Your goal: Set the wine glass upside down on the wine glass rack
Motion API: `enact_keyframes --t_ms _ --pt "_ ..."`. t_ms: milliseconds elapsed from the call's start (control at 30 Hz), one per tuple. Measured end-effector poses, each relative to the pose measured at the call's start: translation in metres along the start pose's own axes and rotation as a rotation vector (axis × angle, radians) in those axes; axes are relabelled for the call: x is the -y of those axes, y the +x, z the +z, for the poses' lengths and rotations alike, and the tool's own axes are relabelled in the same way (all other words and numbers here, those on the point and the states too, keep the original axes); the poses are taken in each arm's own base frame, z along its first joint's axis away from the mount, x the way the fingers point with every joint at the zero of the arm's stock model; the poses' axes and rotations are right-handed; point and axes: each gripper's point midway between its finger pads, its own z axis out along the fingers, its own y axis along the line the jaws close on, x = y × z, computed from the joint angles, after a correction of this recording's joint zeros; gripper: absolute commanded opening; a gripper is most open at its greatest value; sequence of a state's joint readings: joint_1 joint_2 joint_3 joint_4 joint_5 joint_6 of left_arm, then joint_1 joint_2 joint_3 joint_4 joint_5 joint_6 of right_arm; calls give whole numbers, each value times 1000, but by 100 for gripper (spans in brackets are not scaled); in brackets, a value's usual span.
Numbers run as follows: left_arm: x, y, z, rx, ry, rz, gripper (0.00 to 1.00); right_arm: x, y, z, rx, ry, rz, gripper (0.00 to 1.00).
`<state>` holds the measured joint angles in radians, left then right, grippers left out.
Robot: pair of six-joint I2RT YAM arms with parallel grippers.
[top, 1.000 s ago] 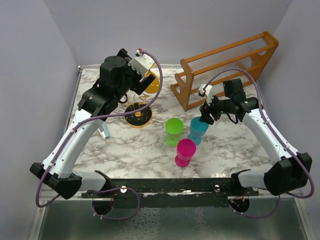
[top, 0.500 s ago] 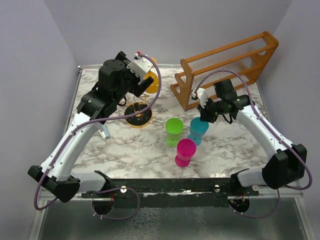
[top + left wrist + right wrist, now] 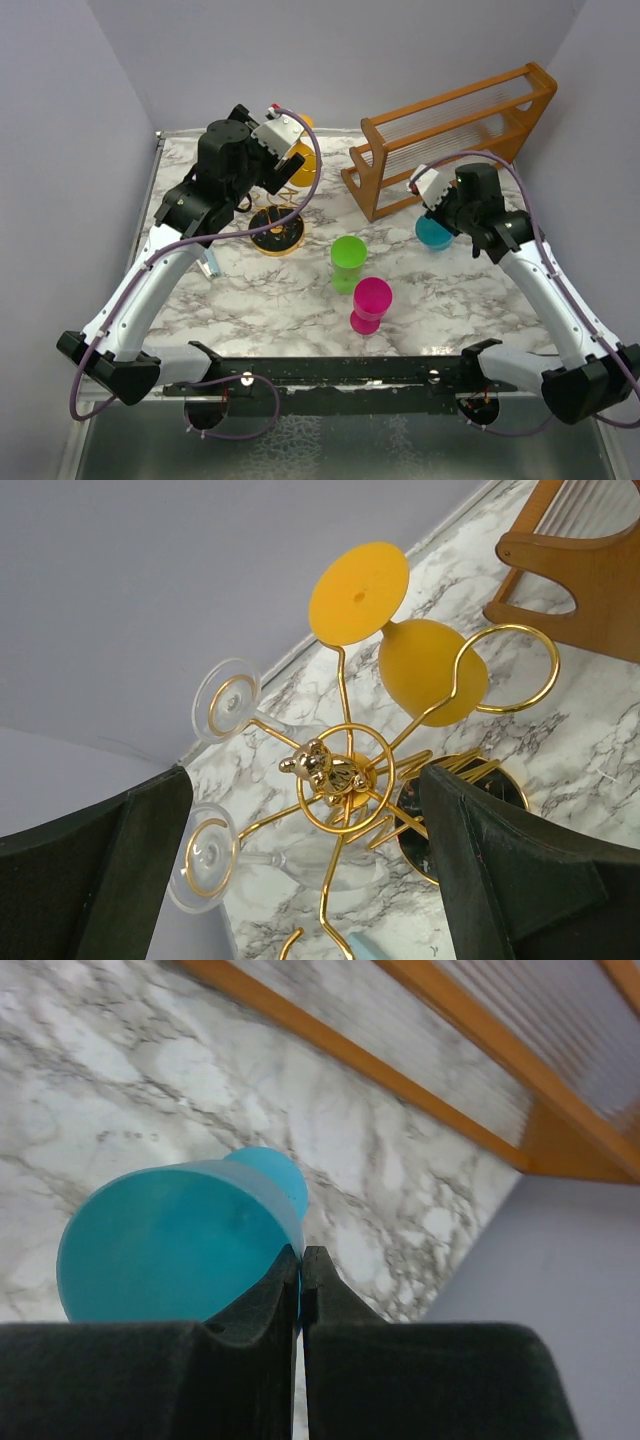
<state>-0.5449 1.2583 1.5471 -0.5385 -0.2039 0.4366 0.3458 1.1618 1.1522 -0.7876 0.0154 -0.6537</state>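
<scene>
The table (image 3: 470,290) is white marble with grey lines. The walls (image 3: 400,50) are pale purple. There are 6 glasses and 2 racks.

The orange glass (image 3: 430,670) and 2 clear glasses (image 3: 228,700) hang upside down on the gold wine glass rack (image 3: 330,772). The green glass (image 3: 349,255) and pink glass (image 3: 371,298) stand on the table.

The left gripper (image 3: 297,160) is wide open over the gold rack and holds nothing. The right gripper (image 3: 300,1265) pinches the rim of the blue wine glass (image 3: 160,1250), near the wooden rack (image 3: 450,130) and well apart from the gold one.
</scene>
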Motion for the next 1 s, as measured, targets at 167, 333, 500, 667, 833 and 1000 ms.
enact_keyframes --t_ms 167,333,500,667,833,1000 --pt "-4 -2 -1 3 -12 -10 99 24 -1 -25 11 135 -16 1" --pt "-11 -8 -4 23 -27 -31 99 28 -15 -46 95 159 -13 1" --pt "-17 -13 -5 36 -36 -53 99 23 -51 -79 294 125 -53 1" --pt "-20 -18 -4 59 -18 -99 97 22 -105 -129 539 75 -115 1" --pt "-15 -26 -3 92 38 -159 93 19 -153 -180 757 13 -145 1" --pt "-2 -38 -6 136 131 -253 90 20 -185 -210 889 -36 -163 1"
